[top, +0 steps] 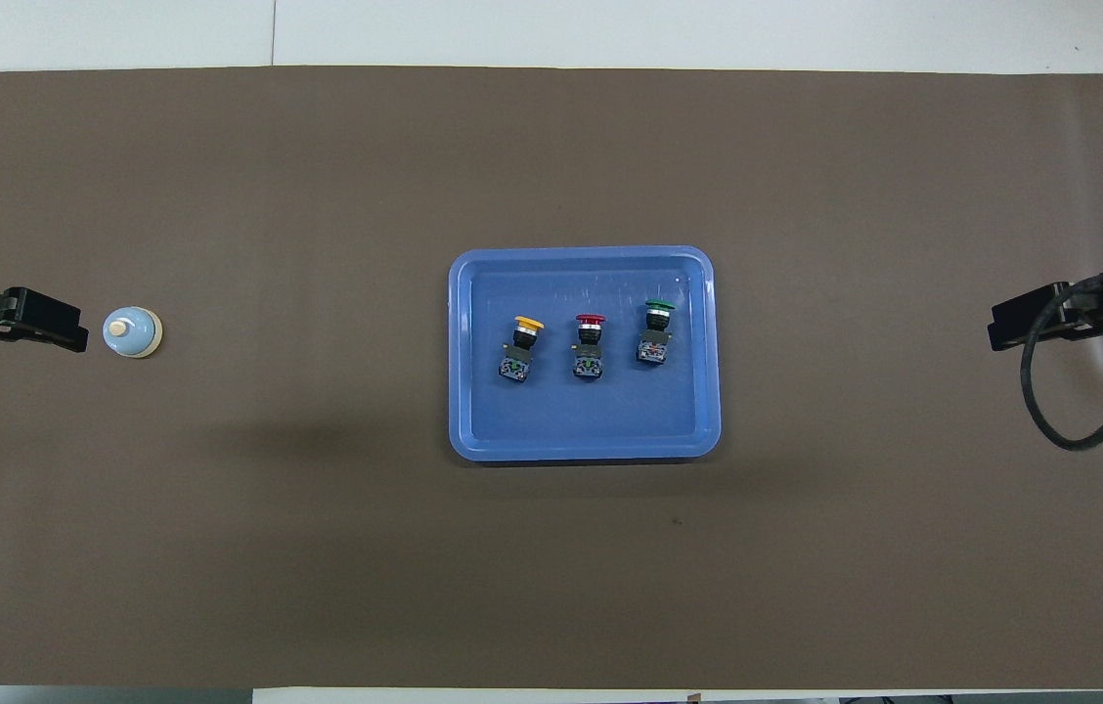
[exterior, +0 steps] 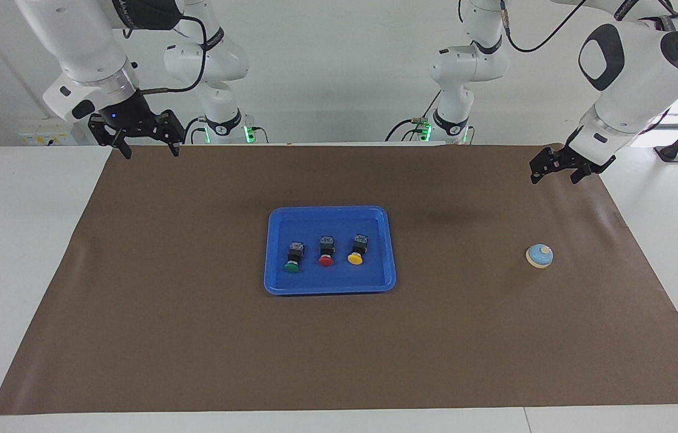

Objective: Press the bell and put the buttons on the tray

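The blue tray (exterior: 330,210) (top: 583,256) lies mid-mat. In it, side by side, lie the three buttons: green (exterior: 292,258) (top: 655,332), red (exterior: 326,252) (top: 590,344) and yellow (exterior: 356,250) (top: 523,348). The small light-blue bell (exterior: 539,255) (top: 132,332) stands alone toward the left arm's end. My left gripper (exterior: 555,177) (top: 72,337) hangs open and empty over the mat close to the bell, not touching it. Over the middle of the mat's edge at the right arm's end, my right gripper (exterior: 151,153) (top: 1001,328) waits, raised, open and empty.
A brown mat (exterior: 195,337) (top: 317,548) covers most of the white table (exterior: 20,240). A black cable (top: 1050,420) loops from the right arm over the mat's edge.
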Tool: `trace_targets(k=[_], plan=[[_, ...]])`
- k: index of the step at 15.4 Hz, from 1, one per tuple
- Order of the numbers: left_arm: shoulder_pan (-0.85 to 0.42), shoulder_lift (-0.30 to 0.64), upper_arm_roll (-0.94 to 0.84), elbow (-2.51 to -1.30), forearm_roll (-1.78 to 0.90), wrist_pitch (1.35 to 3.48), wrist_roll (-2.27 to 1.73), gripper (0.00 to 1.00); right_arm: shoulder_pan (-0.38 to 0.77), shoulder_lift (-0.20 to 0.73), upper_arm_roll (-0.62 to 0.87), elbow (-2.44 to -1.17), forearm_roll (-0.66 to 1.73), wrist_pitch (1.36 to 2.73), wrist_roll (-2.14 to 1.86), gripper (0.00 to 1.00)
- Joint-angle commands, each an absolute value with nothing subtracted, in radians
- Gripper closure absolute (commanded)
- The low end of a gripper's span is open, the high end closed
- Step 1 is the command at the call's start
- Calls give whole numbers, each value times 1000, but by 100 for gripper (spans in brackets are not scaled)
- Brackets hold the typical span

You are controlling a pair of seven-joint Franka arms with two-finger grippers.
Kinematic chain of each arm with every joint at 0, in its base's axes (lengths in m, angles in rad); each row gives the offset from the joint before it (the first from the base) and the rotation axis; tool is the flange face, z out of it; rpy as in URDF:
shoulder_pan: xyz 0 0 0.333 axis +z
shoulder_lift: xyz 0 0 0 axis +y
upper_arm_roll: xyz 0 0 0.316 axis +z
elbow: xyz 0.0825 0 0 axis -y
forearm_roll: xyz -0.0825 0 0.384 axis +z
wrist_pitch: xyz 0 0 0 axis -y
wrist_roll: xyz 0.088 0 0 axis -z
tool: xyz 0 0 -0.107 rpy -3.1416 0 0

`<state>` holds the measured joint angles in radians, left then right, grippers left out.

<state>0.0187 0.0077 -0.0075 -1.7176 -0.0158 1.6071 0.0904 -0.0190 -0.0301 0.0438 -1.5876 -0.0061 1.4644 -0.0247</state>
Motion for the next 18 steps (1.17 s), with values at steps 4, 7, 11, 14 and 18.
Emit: trace_targets(k=[4, 7, 11, 14, 18], plan=[[3, 25, 9, -1677, -35, 1609, 75, 0, -35, -48, 52, -1608, 6, 1468, -34, 0], [5, 17, 9, -1677, -35, 1606, 75, 0, -35, -48, 52, -1608, 5, 1468, -34, 0], [5, 3, 9, -1678, -35, 1598, 75, 0, -35, -48, 52, -1608, 6, 1468, -34, 0], [3, -20, 9, -1683, -31, 1574, 75, 0, -35, -48, 52, -1608, 6, 1468, -34, 0], [-3, -21, 5, -1678, -31, 1565, 75, 0, -35, -48, 51, -1608, 5, 1468, -34, 0]])
